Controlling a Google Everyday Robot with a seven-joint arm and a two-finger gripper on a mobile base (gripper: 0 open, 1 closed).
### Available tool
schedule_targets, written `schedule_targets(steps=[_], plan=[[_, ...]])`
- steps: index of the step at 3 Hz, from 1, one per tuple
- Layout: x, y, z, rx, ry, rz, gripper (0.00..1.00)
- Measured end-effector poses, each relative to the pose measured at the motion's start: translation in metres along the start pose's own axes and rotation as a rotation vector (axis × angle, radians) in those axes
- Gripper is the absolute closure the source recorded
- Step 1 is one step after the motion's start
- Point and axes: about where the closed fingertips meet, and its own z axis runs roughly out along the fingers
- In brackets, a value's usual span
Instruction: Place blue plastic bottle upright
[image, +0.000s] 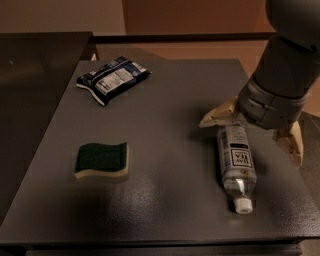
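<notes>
The blue plastic bottle (236, 162) lies on its side at the right of the dark table (165, 100), white cap toward the front edge, pale label with dark print facing up. My gripper (252, 135) is open and hangs over the bottle's far, bottom end. One cream finger (218, 114) points left of the bottle and the other finger (292, 142) is to its right, near the table's right edge. A cream fingertip hides part of the bottle's base.
A dark blue snack packet (113, 78) lies at the back left. A green and cream sponge (102, 160) lies at the front left. The table's right edge runs close beside the bottle.
</notes>
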Motion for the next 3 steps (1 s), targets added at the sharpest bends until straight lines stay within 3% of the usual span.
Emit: schedule_targets(steps=[1,2,3], plan=[[-0.014,0.003,0.017,-0.054,-0.022,-0.200,0.00],[-0.023,0.005,0.029,-0.099,-0.035,-0.360,0.00],[-0.026,0.005,0.036,-0.112,-0.038,-0.428,0.18]])
